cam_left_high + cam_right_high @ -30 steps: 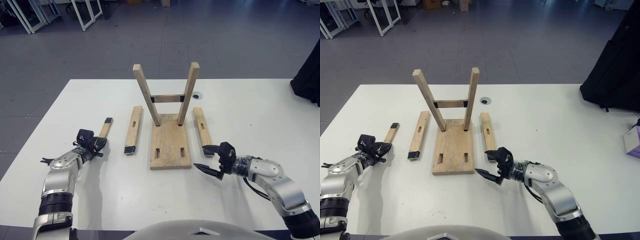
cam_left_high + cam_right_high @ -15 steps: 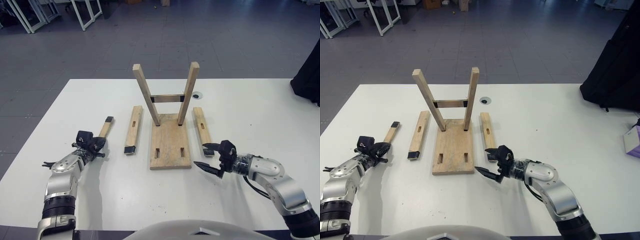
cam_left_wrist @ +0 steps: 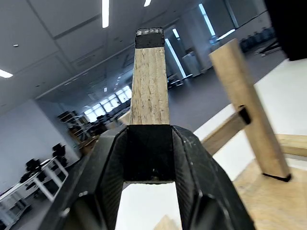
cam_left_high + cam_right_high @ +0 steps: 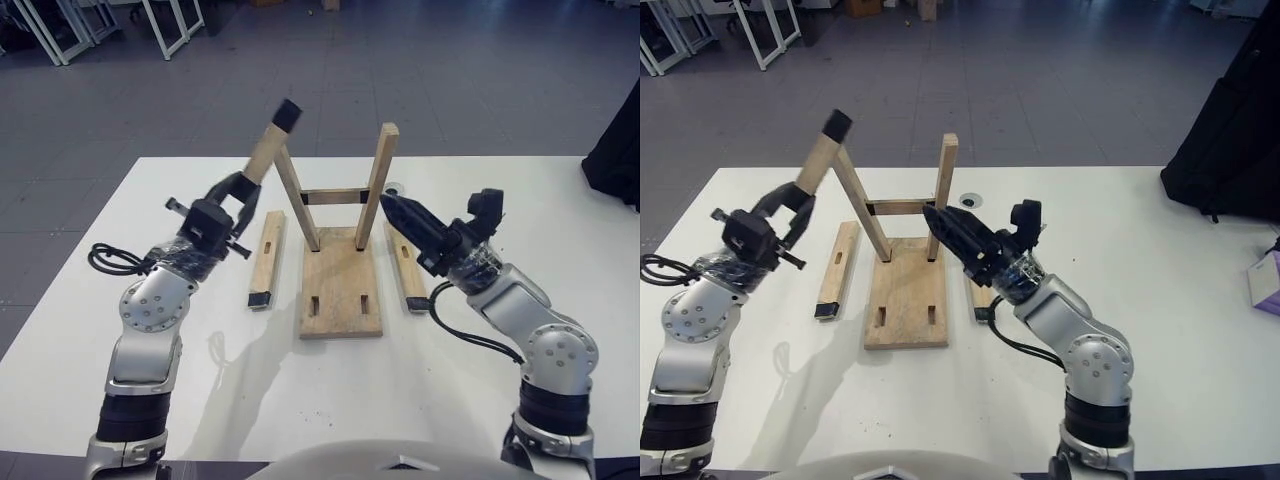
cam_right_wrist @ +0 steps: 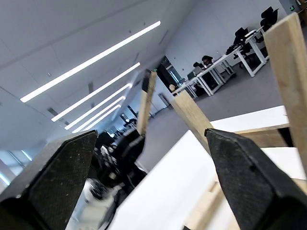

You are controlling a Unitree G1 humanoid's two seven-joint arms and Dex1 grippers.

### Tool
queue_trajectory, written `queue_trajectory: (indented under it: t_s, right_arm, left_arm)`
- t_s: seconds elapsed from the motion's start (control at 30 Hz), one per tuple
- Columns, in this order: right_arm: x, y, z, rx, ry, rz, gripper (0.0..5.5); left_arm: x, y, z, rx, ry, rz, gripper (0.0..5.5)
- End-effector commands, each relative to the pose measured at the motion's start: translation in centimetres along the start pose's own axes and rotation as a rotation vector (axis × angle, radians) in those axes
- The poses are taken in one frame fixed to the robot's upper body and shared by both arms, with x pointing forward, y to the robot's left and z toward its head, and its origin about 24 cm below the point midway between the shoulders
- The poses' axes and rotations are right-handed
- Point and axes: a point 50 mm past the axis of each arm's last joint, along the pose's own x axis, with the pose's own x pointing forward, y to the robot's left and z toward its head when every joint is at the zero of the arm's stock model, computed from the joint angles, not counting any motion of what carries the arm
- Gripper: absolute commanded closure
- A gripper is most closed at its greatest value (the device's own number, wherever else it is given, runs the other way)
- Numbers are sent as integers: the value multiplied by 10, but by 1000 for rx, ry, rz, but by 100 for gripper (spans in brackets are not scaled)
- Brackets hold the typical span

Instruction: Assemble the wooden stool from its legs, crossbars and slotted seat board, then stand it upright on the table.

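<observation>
- Wooden seat board (image 4: 340,290) lies flat in the middle of the white table (image 4: 500,200), well apart from the left and right edges. Its two near slots hold nothing.
- The left standing leg (image 4: 297,200) and right standing leg (image 4: 375,185) rise from the board's far slots and lean apart toward their tops. A fitted crossbar (image 4: 335,197) joins them, and the table's far edge runs close behind.
- The left loose leg (image 4: 265,255) lies flat just beside the board. The right loose leg (image 4: 412,288) lies flat on the other side, partly under the right arm.
- The left gripper (image 4: 243,186) hangs raised over the left part of the table. Its fingers (image 3: 192,163) are clamped on the lower part of a black-tipped crossbar (image 4: 266,150), which tilts up and to the right.
- In the head views the held bar's upper end crosses the top of the left standing leg. They do not touch.
- The right gripper (image 4: 400,215) is raised with its fingers (image 5: 62,177) spread wide and nothing between them. The tips sit just beside the right standing leg, on its right, above the right loose leg.
- A cable grommet (image 4: 970,201) sits near the far edge behind the right standing leg.
- A small box (image 4: 1268,282) rests at the table's right edge, well apart from the stool parts.
- A black bag (image 4: 1230,130) stands on the table at the far right corner.
</observation>
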Motion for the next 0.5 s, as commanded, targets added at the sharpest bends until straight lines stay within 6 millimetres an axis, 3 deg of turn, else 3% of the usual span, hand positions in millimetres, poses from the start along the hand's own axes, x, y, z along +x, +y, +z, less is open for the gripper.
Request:
queue_trajectory:
  t_s: [0.03, 0.37, 0.5]
  right_arm:
    - [11, 0, 1, 61, -36, -21, 138]
    - [19, -23, -25, 80, 8, -115, 138]
    - [24, -22, -25, 105, -28, -98, 205]
  left_arm:
    - [-1, -24, 3, -95, -14, -170, 420]
    - [1, -45, 4, -209, -21, -355, 420]
    - [3, -44, 4, -201, -23, -362, 420]
